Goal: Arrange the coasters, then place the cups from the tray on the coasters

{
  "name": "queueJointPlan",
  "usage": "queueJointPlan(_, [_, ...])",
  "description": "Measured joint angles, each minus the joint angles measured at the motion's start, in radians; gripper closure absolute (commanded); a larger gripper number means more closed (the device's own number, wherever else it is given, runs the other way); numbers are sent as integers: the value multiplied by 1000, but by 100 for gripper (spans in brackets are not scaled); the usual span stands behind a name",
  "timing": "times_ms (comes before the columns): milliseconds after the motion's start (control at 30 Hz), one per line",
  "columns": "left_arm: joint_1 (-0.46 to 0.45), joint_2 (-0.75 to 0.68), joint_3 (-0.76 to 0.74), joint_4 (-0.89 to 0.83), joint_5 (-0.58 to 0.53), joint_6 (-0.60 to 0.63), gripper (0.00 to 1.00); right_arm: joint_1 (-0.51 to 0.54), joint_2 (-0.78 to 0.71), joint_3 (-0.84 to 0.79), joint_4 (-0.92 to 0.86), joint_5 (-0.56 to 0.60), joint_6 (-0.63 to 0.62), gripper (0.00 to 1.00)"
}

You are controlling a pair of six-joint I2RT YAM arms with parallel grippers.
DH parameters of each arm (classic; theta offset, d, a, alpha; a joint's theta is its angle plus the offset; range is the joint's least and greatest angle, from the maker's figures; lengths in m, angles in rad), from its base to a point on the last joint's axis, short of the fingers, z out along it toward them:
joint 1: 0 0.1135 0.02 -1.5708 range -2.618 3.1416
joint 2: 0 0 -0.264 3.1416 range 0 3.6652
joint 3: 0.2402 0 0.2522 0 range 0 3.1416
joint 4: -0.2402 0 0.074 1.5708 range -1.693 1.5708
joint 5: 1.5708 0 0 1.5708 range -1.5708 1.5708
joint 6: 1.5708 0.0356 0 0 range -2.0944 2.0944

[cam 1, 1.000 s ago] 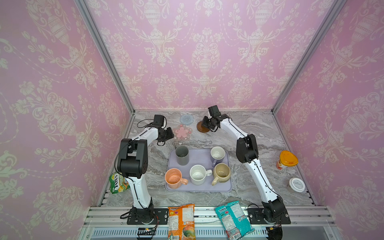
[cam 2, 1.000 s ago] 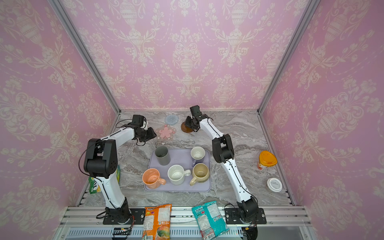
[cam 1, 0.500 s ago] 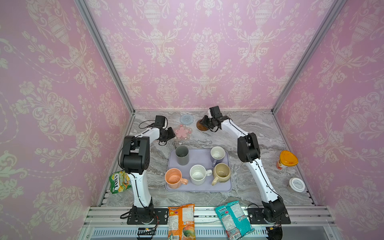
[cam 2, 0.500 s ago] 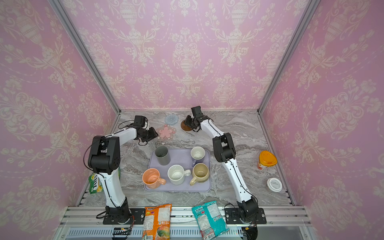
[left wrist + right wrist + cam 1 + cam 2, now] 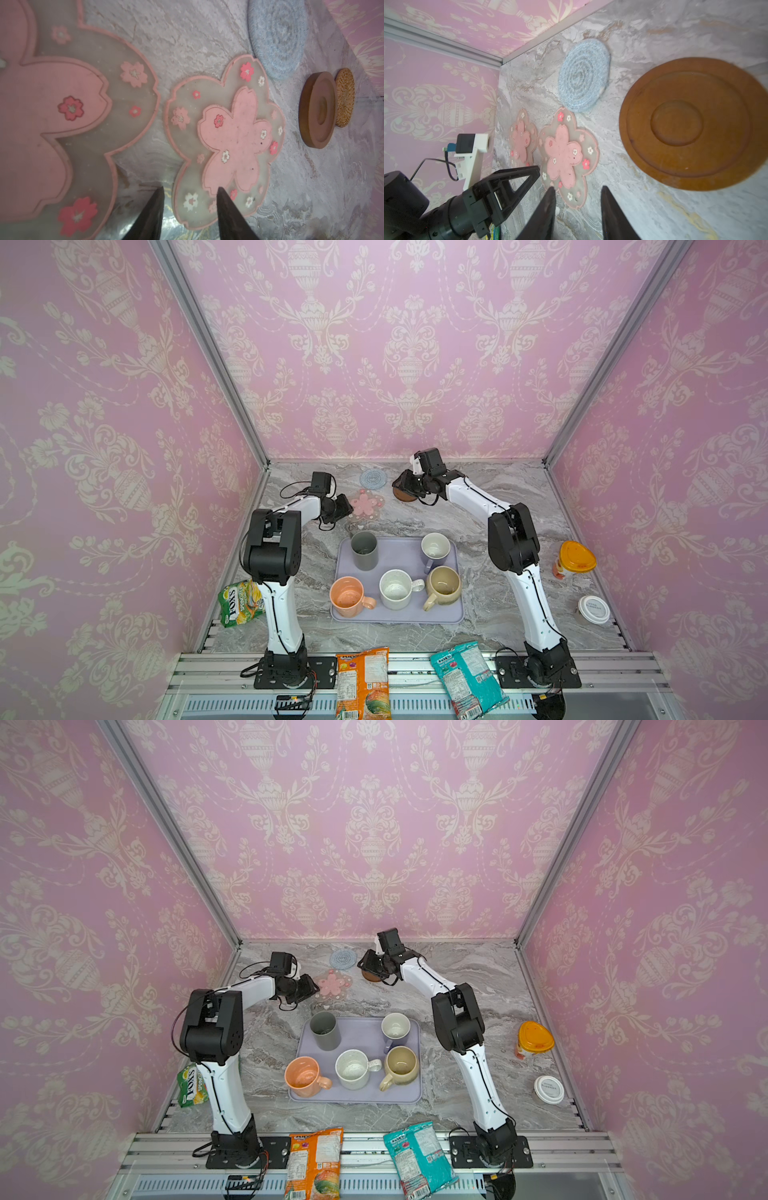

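Wooden coaster (image 5: 691,124) — round, dark brown, ringed

Five upright cups (image 5: 397,589) sit on the lavender tray (image 5: 401,549); five flat coasters (image 5: 228,141) lie beyond

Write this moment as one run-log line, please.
left jaws: open, empty, at pink flower coaster edge | right jaws: open, empty, near brown wooden coaster | five cups: on lavender tray

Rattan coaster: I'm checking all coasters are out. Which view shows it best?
The left wrist view: only there does the rattan coaster show, one edge hidden behind the wooden coaster. Neither top view nor the right wrist view shows it.
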Motion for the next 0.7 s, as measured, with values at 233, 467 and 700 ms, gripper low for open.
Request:
queueJointPlan(233, [0,10,0,26,26,0,56,55,31,-50,26,-27,23,62])
queueJointPlan(467, [5,14,0,34,52,0,56,69,123,5,26,-41,45,62])
queueJointPlan(700, [6,18,0,37,75,0,56,73,135,13,37,-51,57,62])
